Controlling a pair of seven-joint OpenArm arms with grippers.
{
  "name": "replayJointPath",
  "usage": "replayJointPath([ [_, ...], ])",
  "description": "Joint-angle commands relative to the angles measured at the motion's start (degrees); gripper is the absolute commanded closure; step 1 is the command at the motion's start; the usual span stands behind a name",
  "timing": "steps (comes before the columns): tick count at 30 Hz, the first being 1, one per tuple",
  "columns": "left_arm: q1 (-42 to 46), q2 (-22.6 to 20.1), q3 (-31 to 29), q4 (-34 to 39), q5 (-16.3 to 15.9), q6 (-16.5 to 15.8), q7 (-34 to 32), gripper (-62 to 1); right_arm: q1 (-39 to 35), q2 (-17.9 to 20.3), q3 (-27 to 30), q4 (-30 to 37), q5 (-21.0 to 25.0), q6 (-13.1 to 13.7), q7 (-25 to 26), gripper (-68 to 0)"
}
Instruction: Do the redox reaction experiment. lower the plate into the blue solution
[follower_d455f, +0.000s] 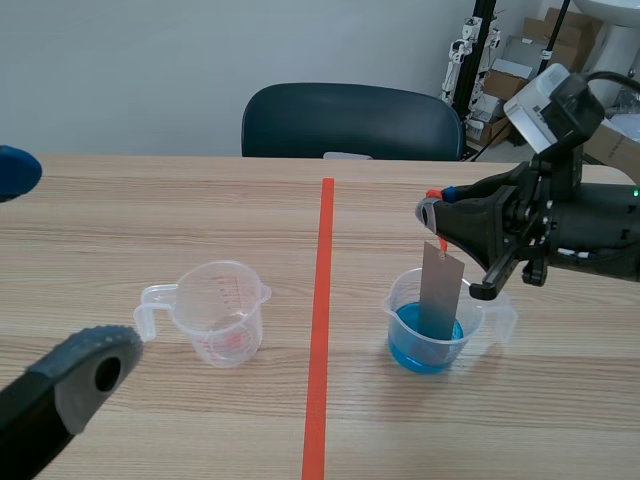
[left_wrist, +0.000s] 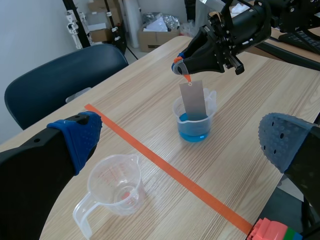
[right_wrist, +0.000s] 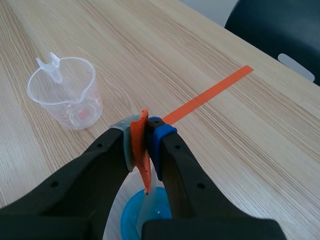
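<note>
A clear beaker of blue solution (follower_d455f: 430, 335) stands right of the tape line. A grey plate (follower_d455f: 441, 293) hangs upright from an orange-red tab (right_wrist: 141, 145), its lower end inside the beaker and down at the blue liquid. My right gripper (follower_d455f: 432, 212) is above the beaker, shut on that tab. In the left wrist view the plate (left_wrist: 194, 100) and the beaker (left_wrist: 194, 127) are ahead of my fingers. My left gripper (follower_d455f: 57, 265) is open and raised near the table's left front, holding nothing.
An empty clear measuring cup (follower_d455f: 222, 312) with red marks stands left of the orange-red tape line (follower_d455f: 320, 330). A dark blue chair (follower_d455f: 350, 120) is behind the far table edge. Boxes and gear (follower_d455f: 520, 60) are at the back right.
</note>
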Motion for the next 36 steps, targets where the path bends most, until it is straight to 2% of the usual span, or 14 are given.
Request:
replayJointPath([
  [1, 0.1, 0.4, 0.0, 1.0, -0.4, 0.1, -1.0, -62.3, 0.5, 0.3, 0.7, 0.5, 0.2, 0.0, 0.4, 0.0],
  [25, 0.1, 0.4, 0.0, 1.1, -0.4, 0.1, -3.0, -62.3, 0.5, 0.3, 0.7, 0.5, 0.2, 0.0, 0.2, 0.0],
  [32, 0.1, 0.4, 0.0, 1.1, -0.4, 0.1, -1.2, -62.3, 0.5, 0.3, 0.7, 0.5, 0.2, 0.0, 0.2, 0.0],
  [36, 0.1, 0.4, 0.0, 1.1, -1.4, 0.1, -0.9, -62.3, 0.5, 0.3, 0.7, 0.5, 0.2, 0.0, 0.2, 0.0],
])
